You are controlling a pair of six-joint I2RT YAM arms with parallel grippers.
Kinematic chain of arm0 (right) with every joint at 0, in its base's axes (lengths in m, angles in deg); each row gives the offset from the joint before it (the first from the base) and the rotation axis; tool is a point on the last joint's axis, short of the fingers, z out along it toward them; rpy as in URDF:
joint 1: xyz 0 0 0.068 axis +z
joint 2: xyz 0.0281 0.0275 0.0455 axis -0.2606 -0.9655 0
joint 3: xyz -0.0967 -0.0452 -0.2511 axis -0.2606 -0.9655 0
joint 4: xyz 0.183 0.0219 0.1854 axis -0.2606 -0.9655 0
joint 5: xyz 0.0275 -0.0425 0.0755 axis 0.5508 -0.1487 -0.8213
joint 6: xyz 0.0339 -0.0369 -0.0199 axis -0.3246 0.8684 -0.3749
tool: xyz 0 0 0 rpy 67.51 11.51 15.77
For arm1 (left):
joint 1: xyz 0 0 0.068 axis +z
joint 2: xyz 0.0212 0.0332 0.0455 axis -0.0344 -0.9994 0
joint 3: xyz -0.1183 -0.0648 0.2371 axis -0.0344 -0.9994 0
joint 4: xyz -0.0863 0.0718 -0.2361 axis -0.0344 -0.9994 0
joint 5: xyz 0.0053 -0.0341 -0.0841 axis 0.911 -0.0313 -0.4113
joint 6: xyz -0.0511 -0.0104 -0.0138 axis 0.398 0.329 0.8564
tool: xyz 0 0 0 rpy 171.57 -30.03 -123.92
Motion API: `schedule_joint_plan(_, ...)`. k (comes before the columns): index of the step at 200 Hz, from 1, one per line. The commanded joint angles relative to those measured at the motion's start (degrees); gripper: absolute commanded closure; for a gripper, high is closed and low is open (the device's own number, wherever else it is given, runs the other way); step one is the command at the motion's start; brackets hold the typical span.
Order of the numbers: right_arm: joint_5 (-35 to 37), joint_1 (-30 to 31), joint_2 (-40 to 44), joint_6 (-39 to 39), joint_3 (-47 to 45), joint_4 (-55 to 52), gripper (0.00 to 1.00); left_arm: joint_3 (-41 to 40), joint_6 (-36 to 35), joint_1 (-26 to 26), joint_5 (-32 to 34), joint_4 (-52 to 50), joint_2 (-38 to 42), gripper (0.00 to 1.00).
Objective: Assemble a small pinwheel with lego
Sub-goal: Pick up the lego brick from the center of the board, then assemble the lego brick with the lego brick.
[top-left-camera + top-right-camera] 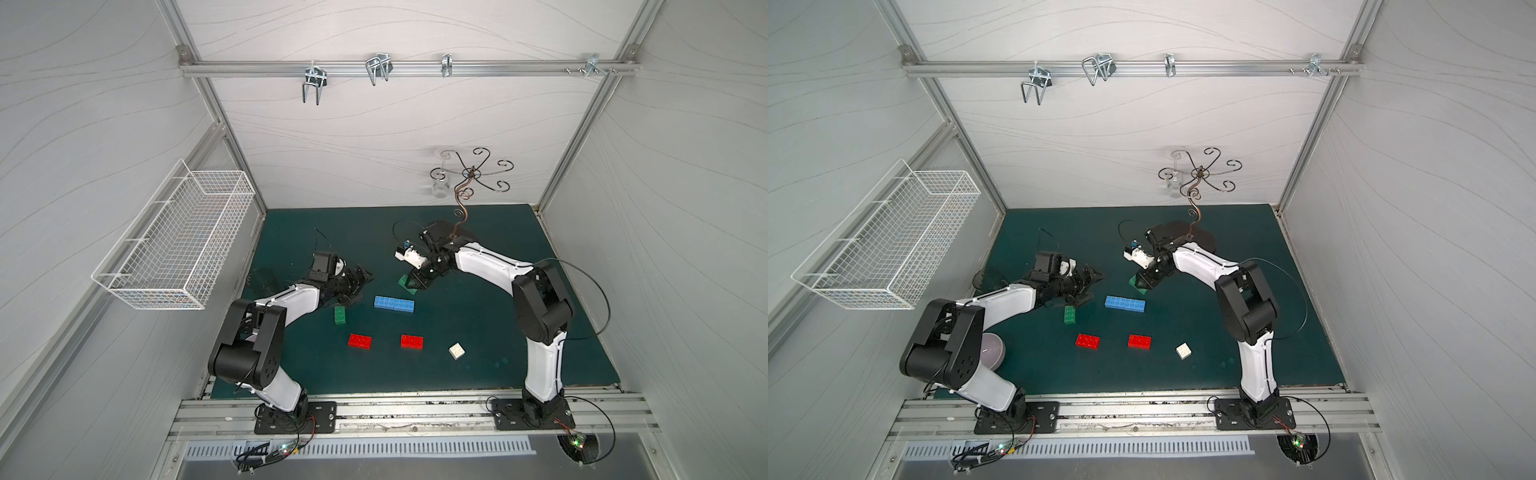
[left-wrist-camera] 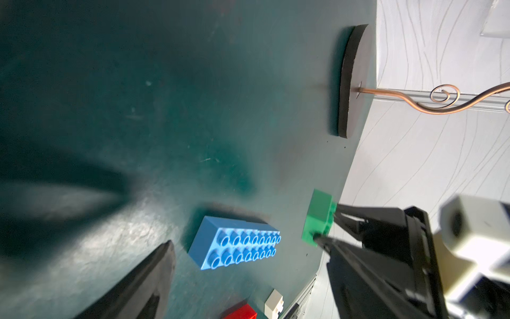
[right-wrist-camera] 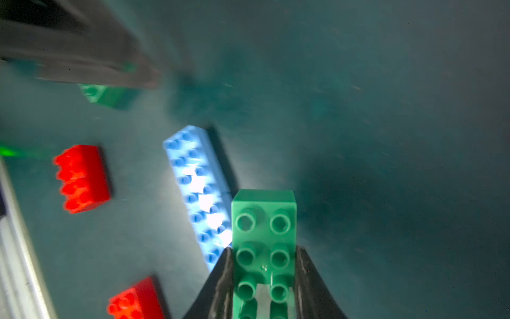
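My right gripper (image 3: 263, 250) is shut on the sides of a green lego brick (image 3: 263, 234), studs facing the camera, low over the mat just behind the right end of two blue bricks (image 1: 394, 304) lying end to end. In a top view this held brick (image 1: 404, 281) sticks out left of the jaws. My left gripper (image 1: 360, 287) stands open and holds nothing, just behind a second green brick (image 1: 340, 314). Two red bricks (image 1: 360, 340) (image 1: 412, 341) and a white square brick (image 1: 456, 351) lie nearer the front. No pinwheel is in view; the bricks lie apart.
A curly wire stand on a round black base (image 1: 446, 230) rises at the back, right behind the right wrist. A white wire basket (image 1: 174, 237) hangs on the left wall. The dark green mat (image 1: 519, 353) ends at a metal rail in front.
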Motion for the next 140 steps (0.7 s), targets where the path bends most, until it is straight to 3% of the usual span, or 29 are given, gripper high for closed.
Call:
schedule_joint_plan(1, -3.40, 2.62, -0.92, 5.25, 2.23, -1.76, 0.74, -0.56, 1.02, 0.02, -1.46, 3.03, 0.34, 0.08)
schedule_joint_plan(88, -2.21, 3.81, -4.82, 13.76, 5.29, -4.49, 0.74, -1.98, 2.64, 0.28, -2.27, 7.74, -1.88, 0.08)
schedule_joint_plan(140, -1.19, 3.66, -5.75, 14.45, 5.00, -3.33, 0.76, -2.20, 2.56, 0.28, -2.27, 8.35, -2.86, 0.08)
